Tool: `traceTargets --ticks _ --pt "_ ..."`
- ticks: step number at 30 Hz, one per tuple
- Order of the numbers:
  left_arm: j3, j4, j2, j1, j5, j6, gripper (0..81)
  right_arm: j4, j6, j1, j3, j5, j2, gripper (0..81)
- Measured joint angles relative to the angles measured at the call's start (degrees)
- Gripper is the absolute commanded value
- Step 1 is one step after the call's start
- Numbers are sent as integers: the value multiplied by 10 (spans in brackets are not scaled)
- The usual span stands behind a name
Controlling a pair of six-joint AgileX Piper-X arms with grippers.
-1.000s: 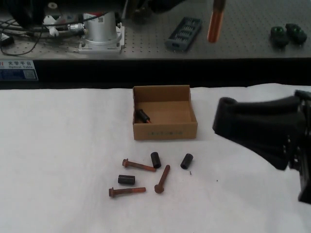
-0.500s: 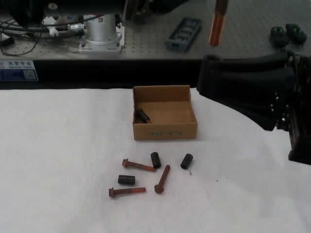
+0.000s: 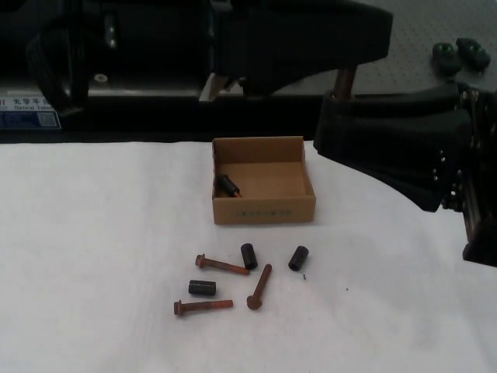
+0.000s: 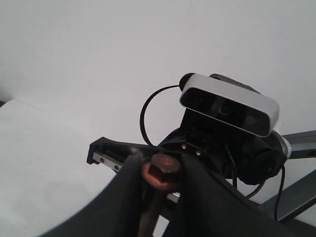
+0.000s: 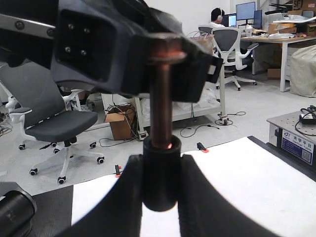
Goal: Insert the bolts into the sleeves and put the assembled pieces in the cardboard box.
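So, mid-assembly here. A black sleeve (image 5: 160,180) is pinched upright by the right end effector (image 5: 161,165), held up in the air well above the worktop (image 3: 93,233). A rusty bolt (image 5: 161,98) is gripped just under its head by the left end effector (image 4: 159,185) and pointed down into the sleeve's mouth. The tip looks to be just inside, though how deep can't really be told from this angle.

Down below, three loose bolts (image 3: 221,266) and three loose sleeves (image 3: 248,256) are scattered near each other in front of the cardboard box (image 3: 264,210), and one finished piece (image 3: 227,185) is already lying inside it.

What could be messed up, going by this: if the bolt is pushed while slightly tilted, it could get jammed on the rim, and the sleeve could be twisted or popped out of its grip. If the bolt is let go before it's seated, the pair could be dropped outside the box.
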Motion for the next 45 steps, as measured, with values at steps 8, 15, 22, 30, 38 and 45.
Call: traceTargets --ticks 8,15,22,30,38,45 --pt "0 10 0 1 43 0 6 15 4 0 0 -46 0 29" --pt "-3 75 -1 5 60 17 6 33 3 0 1 -64 2 29" --pt "-4 141 -4 5 60 55 6 22 13 0 1 -71 4 29" --pt "-6 155 -5 5 61 104 270 21 20 0 1 -72 4 29" --pt "-6 158 -6 4 59 114 431 23 31 0 1 -59 5 29" --pt "-1 177 -5 4 12 129 431 4 32 0 1 -56 5 29"
